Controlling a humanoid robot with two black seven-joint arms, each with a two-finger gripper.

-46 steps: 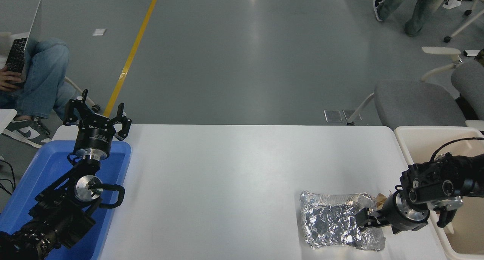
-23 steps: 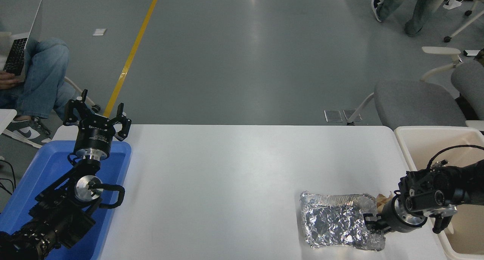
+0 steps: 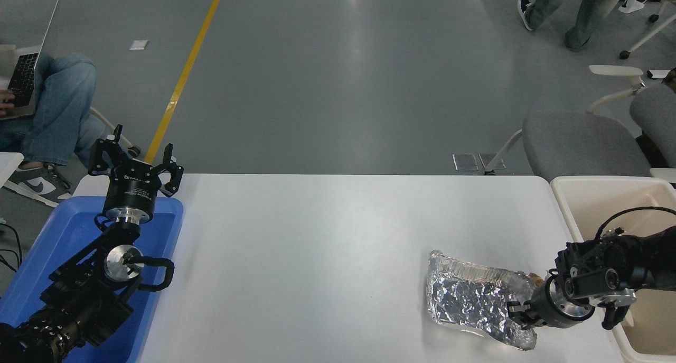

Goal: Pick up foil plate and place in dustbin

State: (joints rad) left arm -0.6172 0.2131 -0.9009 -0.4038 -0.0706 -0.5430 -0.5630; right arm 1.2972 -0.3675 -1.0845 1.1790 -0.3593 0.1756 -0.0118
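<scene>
The foil plate (image 3: 472, 302) is found on the white table (image 3: 317, 257), near its right front corner, and its right end is gripped by the right claw (image 3: 520, 316). The claw is clenched on the crumpled right rim of the plate, and the plate appears tilted, with the left side somewhat raised from the table; whether the gripped side touches the table cannot be told for sure. A small tan thing is just seen behind the plate's right corner, mostly hidden.

The dustbin (image 3: 591, 194) stands just beside the table's right edge, close to the right arm. The left claw (image 3: 136, 162) is parked at the lower left above the blue tray (image 3: 58, 236), with its fingers spread and nothing between them.

The plate is judged to be very light and thin, so little force is needed for the lifting. It is also soft: the foil can be bent or torn where it is pinched, and the free end may sag or swing when it is carried. The raised rim is considered the best place for a hold, because there the foil is folded and a little stiffer. A slip could happen on the smooth foil if the grip is only on a thin edge.
</scene>
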